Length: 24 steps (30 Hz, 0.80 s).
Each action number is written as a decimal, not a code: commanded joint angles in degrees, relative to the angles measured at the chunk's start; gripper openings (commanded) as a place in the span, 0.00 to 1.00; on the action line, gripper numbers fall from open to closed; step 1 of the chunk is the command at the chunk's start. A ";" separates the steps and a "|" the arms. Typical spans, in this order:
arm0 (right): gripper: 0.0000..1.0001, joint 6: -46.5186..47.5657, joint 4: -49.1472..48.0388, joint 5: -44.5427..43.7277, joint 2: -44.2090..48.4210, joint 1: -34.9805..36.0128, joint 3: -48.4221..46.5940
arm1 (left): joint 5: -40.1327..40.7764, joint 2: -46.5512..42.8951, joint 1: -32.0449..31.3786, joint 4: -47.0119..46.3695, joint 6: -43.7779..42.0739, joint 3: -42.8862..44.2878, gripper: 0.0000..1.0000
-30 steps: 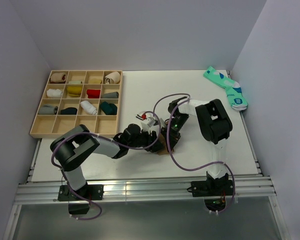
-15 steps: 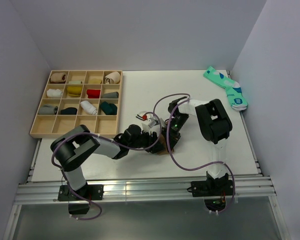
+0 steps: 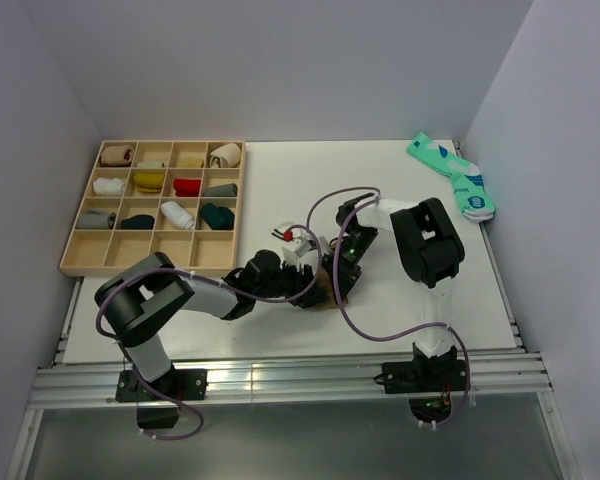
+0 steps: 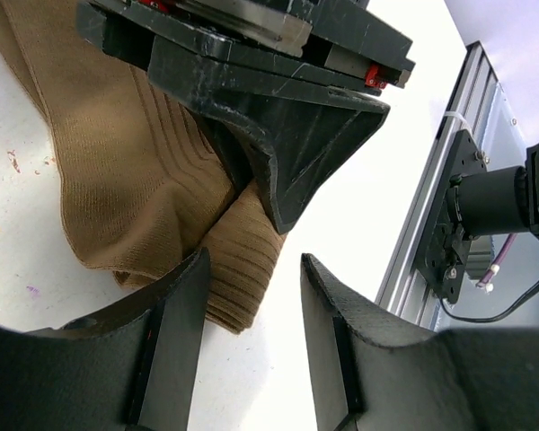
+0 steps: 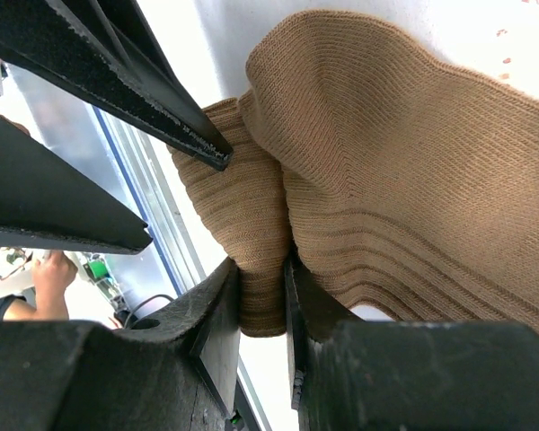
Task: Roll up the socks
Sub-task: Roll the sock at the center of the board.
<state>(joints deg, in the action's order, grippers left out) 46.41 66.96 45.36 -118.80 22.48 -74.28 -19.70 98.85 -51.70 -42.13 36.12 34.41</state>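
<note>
Left elbow now sits slightly nearer the table's left edge than before; the wrists have hardly shifted. Right gripper is nearly closed, pinching a ribbed fold of the tan sock, mid-table toward the near edge. Left gripper is half open, jaws flanking the sock's end, not squeezing. From above, both arms cover most of the sock. Compartment tray lies along the left edge; teal pair in the far-right corner.

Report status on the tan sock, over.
Right gripper shut on tan sock at its fold. Left gripper open, sock end between its jaws, not clamped. Grippers crowded close together; teal pair far off.
</note>
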 commanded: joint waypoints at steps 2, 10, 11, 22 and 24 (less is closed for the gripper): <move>0.14 0.08 0.63 -0.36 -0.64 -0.51 -1.13 | -1.65 0.73 -0.33 -1.99 -1.67 1.71 0.50; 0.14 -0.18 0.72 -0.45 -0.64 -0.60 -1.22 | -3.41 3.72 -0.59 -1.99 -1.40 3.12 0.49; 0.14 -0.18 0.63 -0.45 -0.64 -0.60 -1.30 | -3.41 3.89 -0.59 -2.08 -1.23 3.12 0.49; 0.13 -0.27 0.54 -0.28 -0.29 -0.60 -1.22 | -2.01 5.65 -1.38 1.61 -1.58 4.87 0.36; 0.14 -0.44 0.37 -0.28 0.15 -0.60 -1.13 | -1.40 5.65 -1.56 3.19 -1.67 5.31 0.29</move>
<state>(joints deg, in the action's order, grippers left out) 46.24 67.37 44.58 -118.87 22.28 -74.28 -21.06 103.77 -52.05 -40.91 35.75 37.78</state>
